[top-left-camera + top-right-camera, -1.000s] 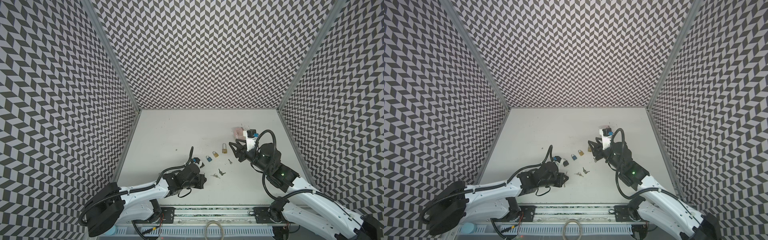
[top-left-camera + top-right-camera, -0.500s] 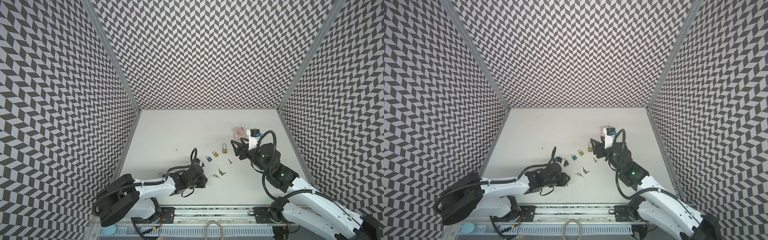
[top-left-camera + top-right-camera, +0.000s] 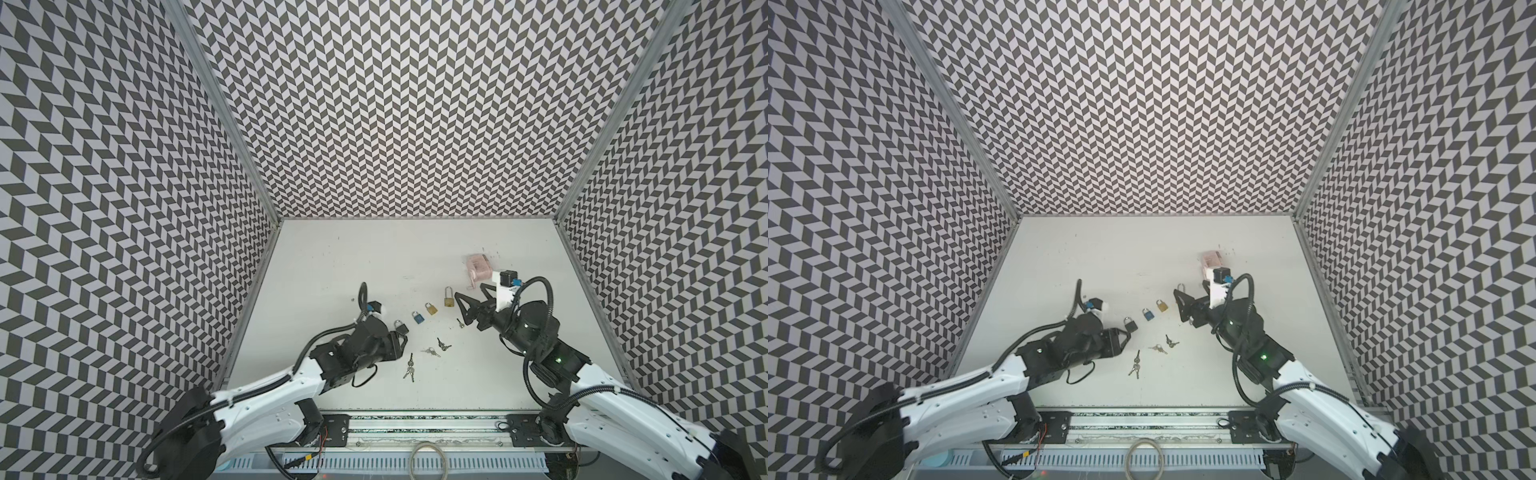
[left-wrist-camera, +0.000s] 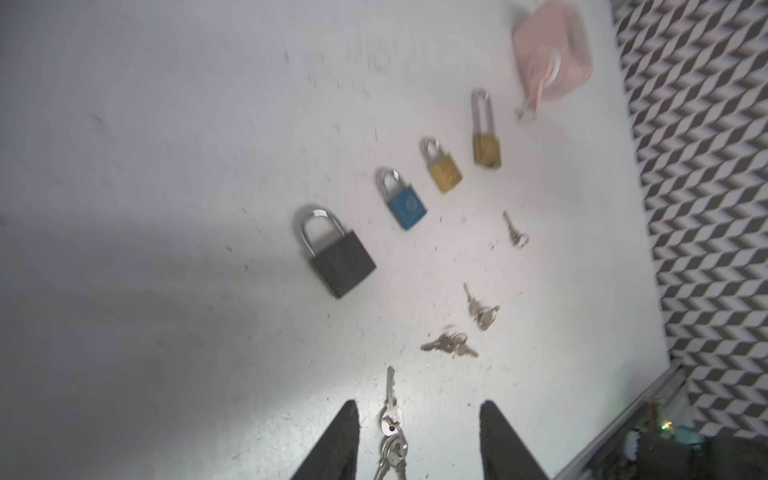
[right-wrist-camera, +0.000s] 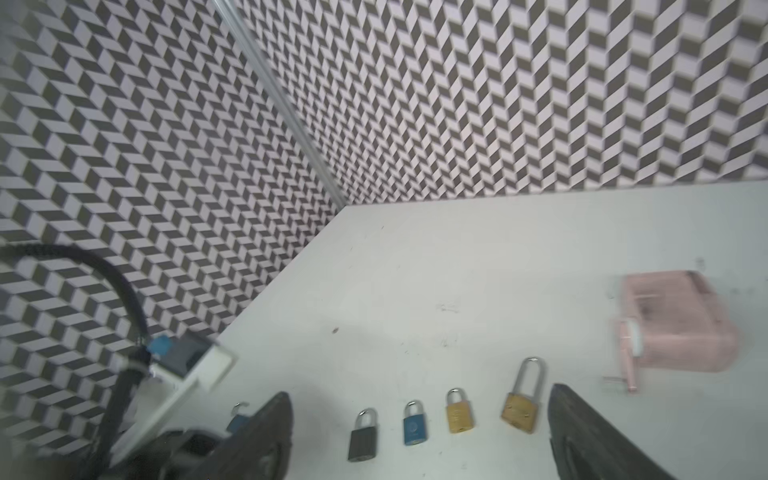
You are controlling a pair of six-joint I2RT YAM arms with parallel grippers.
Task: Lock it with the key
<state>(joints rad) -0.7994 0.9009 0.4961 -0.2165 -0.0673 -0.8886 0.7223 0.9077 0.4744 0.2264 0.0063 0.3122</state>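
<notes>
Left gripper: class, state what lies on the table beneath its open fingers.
A key bunch lies between the left gripper's fingers; its lower keys' tips run out of frame, unseen.

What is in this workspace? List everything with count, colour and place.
black padlock: one, black, left end of the padlock row
blue padlocks: two, blue, one second in the row, one off to the left of the black padlock
short brass padlock: one, gold, third in the row
long-shackle padlock: one, brass, right end of the row
key bunches: three, silver, in front of the row
lone key: one, silver, near the long-shackle padlock
pink box: one, pink, behind the row
table: one, white
left gripper: one, black, open astride a key bunch
right gripper: one, black, open beside the row's right end
</notes>
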